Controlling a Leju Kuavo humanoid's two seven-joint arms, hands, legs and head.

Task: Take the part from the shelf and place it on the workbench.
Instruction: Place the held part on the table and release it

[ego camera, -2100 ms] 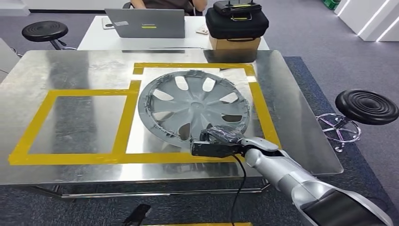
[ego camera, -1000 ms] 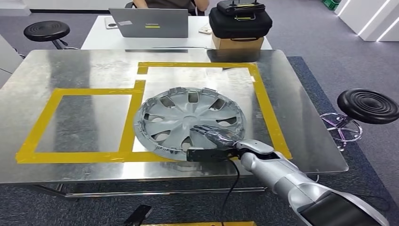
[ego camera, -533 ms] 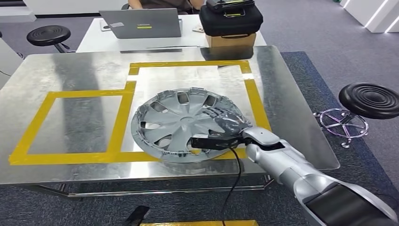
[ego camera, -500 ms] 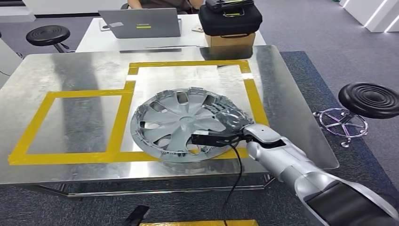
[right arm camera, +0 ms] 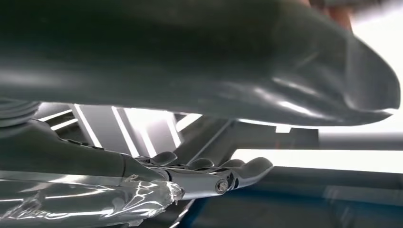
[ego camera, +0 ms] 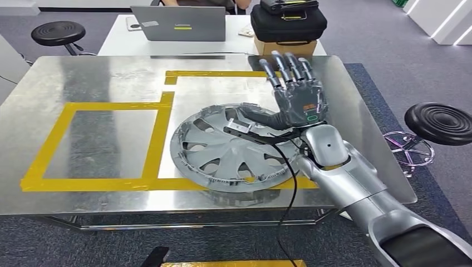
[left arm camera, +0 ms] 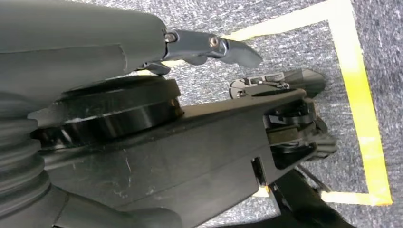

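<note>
Black stool (ego camera: 57, 33) at far left, on grey carpet beyond the desk. Metal desk (ego camera: 83, 78) — shiny top marked with yellow tape (ego camera: 99, 105) in two joined rectangles, a smaller one to the left and a larger one to the right. Laptop (ego camera: 179, 23), grey, lid towards the camera, on a white table behind the desk. Grey wheel cover (ego camera: 222, 153) — the task's part — lying flat on the desk, mostly inside the larger rectangle, its near rim over the front tape line. Left robot hand (left arm camera: 228, 50) seen in the left wrist view, hanging over carpet and floor tape; whether it is apart or together cannot be told. Right robot hand (ego camera: 295, 92) raised above the far right side of the wheel cover, fingers spread and straight, holding nothing; thumb reaching over the cover's rim. Black case (ego camera: 288, 23) on a cardboard box behind the desk. Second black stool (ego camera: 439, 123) at far right.
</note>
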